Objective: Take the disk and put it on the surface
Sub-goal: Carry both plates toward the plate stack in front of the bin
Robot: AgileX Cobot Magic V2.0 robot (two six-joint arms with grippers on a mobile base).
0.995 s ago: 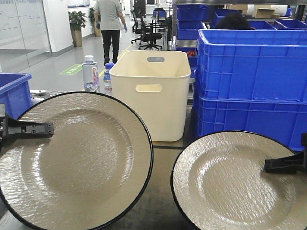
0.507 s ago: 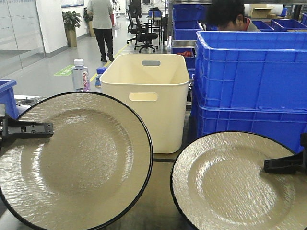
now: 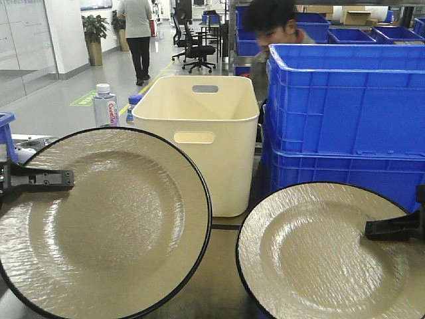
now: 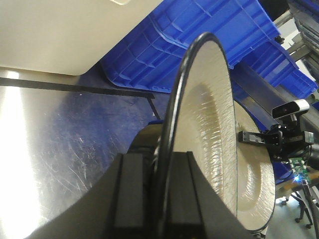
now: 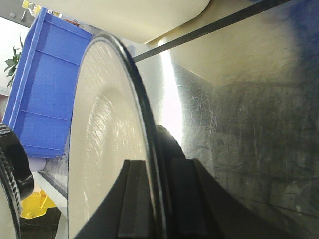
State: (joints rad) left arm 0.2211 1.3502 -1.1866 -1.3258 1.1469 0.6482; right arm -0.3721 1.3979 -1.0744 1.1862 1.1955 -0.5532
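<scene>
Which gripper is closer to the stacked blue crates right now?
Right. The right gripper, clamping the right plate, sits just in front of the blue crates. The left gripper, clamping the left plate, is off to their left, past the cream bin.

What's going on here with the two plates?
Both arms are busy: the left gripper is shut on the rim of the left plate, the right gripper on the rim of the right plate. Both plates are held upright over the glossy tabletop, in front of a cream bin and blue crates. Neither lies flat on it yet.
</scene>
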